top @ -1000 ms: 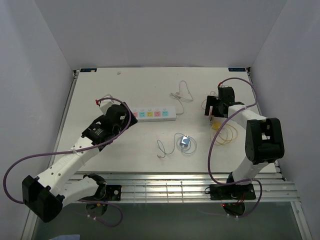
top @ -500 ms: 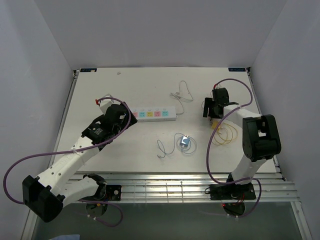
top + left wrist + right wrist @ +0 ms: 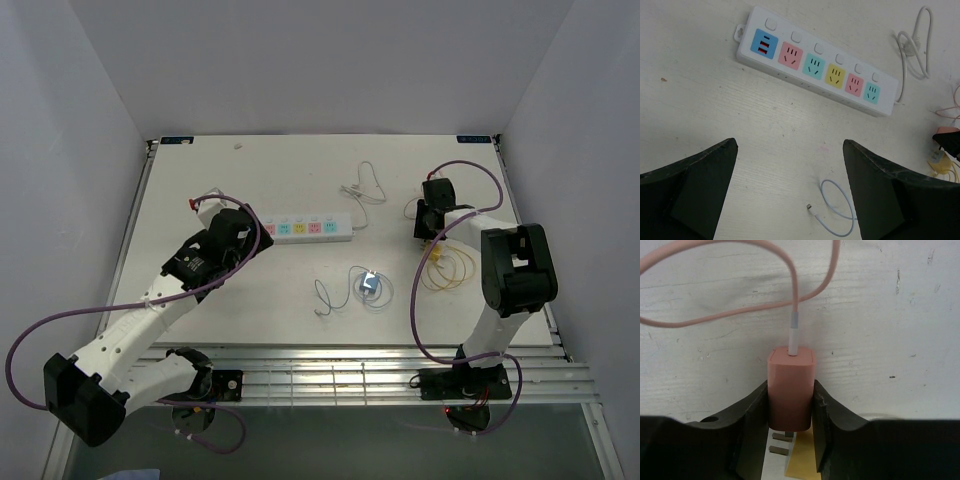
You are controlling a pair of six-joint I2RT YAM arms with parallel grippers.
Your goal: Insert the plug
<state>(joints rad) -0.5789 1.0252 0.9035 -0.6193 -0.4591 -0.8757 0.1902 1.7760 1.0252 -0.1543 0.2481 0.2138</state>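
The pink plug point(image 3: 791, 369) lies on the table with its pink cable point(image 3: 740, 310) leading away from it and its metal prongs toward the wrist. My right gripper point(image 3: 790, 388) is shut on it, a finger pressed against each side. From above, the right gripper point(image 3: 429, 221) sits at the right of the table. The white power strip point(image 3: 310, 229) with coloured sockets point(image 3: 817, 67) lies in the middle. My left gripper point(image 3: 789, 145) hangs open just near of the strip, holding nothing; in the top view the left gripper point(image 3: 250, 234) is at the strip's left end.
A yellow charger point(image 3: 802, 460) lies under the right jaws, and its yellow cable coil point(image 3: 445, 270) lies near the right arm. A pale blue cable coil point(image 3: 370, 287) lies near of the strip. The strip's white cord point(image 3: 365, 185) loops toward the far side.
The right jaws have closed from wide open onto the pink plug, and the right arm has swung slightly. The left arm has not moved.
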